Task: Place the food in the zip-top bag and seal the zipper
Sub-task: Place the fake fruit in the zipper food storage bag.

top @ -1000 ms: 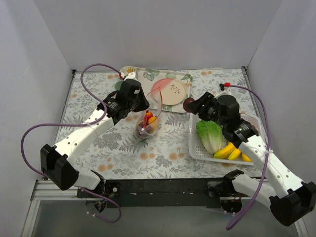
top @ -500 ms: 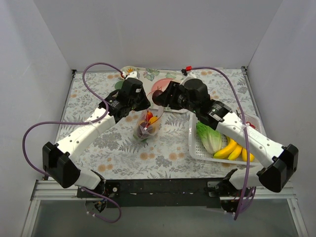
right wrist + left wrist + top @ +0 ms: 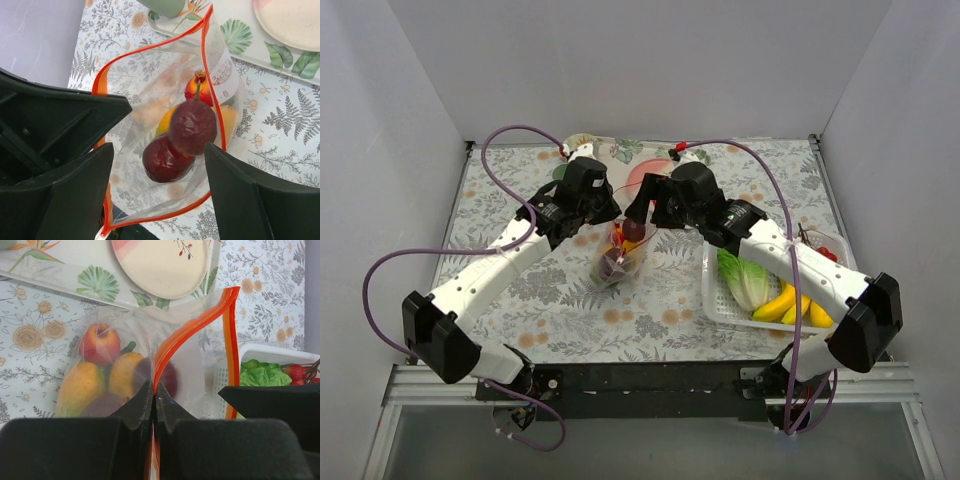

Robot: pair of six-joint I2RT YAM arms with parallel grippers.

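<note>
The clear zip-top bag (image 3: pixel 617 258) stands open at the table's middle. My left gripper (image 3: pixel 607 215) is shut on its red-orange zipper strip (image 3: pixel 186 331), holding the mouth up; the fingers (image 3: pixel 137 405) pinch the strip. Inside the bag lie a red apple (image 3: pixel 98 343) and orange-yellow fruits (image 3: pixel 82 385). My right gripper (image 3: pixel 640 208) hovers over the mouth with its jaws wide apart (image 3: pixel 160 150). A dark red fruit (image 3: pixel 193 125) sits loose in the bag mouth, above a second dark red fruit (image 3: pixel 167 159). The zipper rim (image 3: pixel 150 49) rings both.
A white slotted basket (image 3: pixel 720 310) at the right holds green lettuce (image 3: pixel 745 272), bananas (image 3: pixel 790 303) and a red item (image 3: pixel 827 251). A cream plate (image 3: pixel 670 187) on a leaf-print tray lies behind the bag. A green cup (image 3: pixel 165 6) stands left of it.
My right arm swung left from the basket to over the bag with a dark red fruit. Its jaws have opened and the fruit is now in the bag mouth. The left gripper held still.
</note>
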